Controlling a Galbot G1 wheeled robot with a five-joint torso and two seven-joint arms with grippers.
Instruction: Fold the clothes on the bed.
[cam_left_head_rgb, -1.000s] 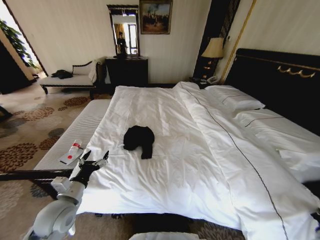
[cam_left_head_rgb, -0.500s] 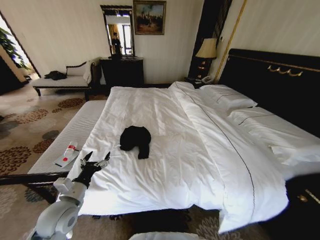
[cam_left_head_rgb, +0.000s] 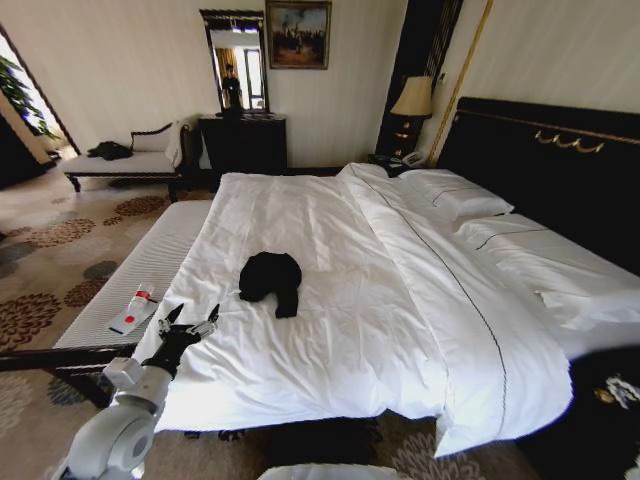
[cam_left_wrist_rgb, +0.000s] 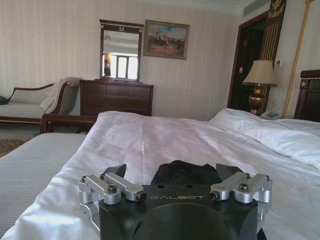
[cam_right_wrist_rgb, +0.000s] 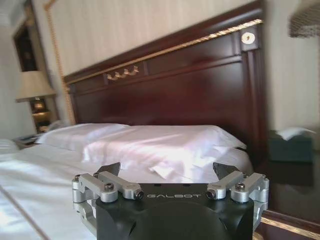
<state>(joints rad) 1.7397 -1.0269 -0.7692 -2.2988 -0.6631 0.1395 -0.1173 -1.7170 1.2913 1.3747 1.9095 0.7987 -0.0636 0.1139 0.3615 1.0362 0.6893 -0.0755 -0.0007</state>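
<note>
- T-shirt (cam_left_head_rgb: 272, 280), black and crumpled in a heap, on the white duvet (cam_left_head_rgb: 330, 260) of the bed (cam_left_head_rgb: 480, 330), toward the foot end; nothing touches it
- Left gripper (cam_left_head_rgb: 190, 325) low over the duvet's near corner, short of the T-shirt; fingers spread wide, holding nothing
- Right gripper (cam_right_wrist_rgb: 167, 177) spread wide and empty, facing the pillows (cam_right_wrist_rgb: 150, 142) and dark headboard (cam_right_wrist_rgb: 190, 85)

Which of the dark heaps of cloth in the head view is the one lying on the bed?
The black T-shirt, bunched on the white duvet ahead of the open left pincer. The other dark heap lies on the far chaise.
</note>
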